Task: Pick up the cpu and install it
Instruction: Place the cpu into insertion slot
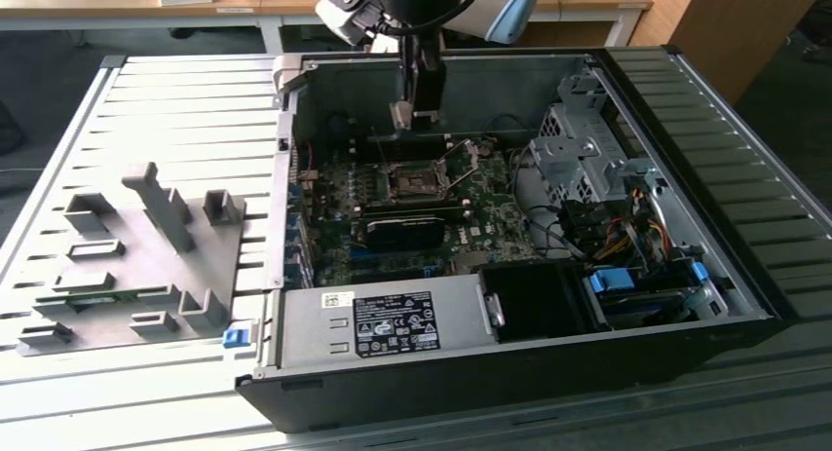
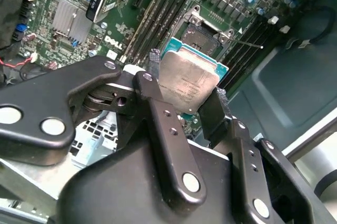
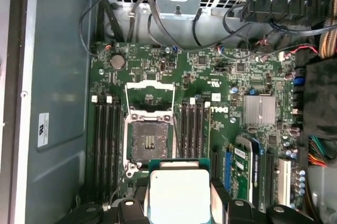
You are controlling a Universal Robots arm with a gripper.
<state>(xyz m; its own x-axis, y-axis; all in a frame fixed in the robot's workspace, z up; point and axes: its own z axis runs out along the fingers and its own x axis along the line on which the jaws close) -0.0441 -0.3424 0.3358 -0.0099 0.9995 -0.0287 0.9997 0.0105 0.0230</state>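
My gripper (image 2: 184, 84) is shut on the cpu (image 2: 188, 81), a flat square chip with a silver-grey metal top and a green edge, gripped by its two sides. In the first wrist view the cpu (image 3: 179, 195) hangs above the green motherboard, a little short of the open socket (image 3: 150, 139) whose metal load frame (image 3: 149, 95) is flipped up. In the exterior view the gripper (image 1: 404, 117) hovers inside the open computer case, above and behind the socket (image 1: 413, 183).
The black computer case (image 1: 520, 354) lies open on a slatted metal table. Memory slots (image 3: 105, 139) flank the socket. A drive cage and cable bundles (image 1: 611, 198) fill the exterior view's right of the case. A grey fixture plate (image 1: 117, 266) with blocks lies on that view's left.
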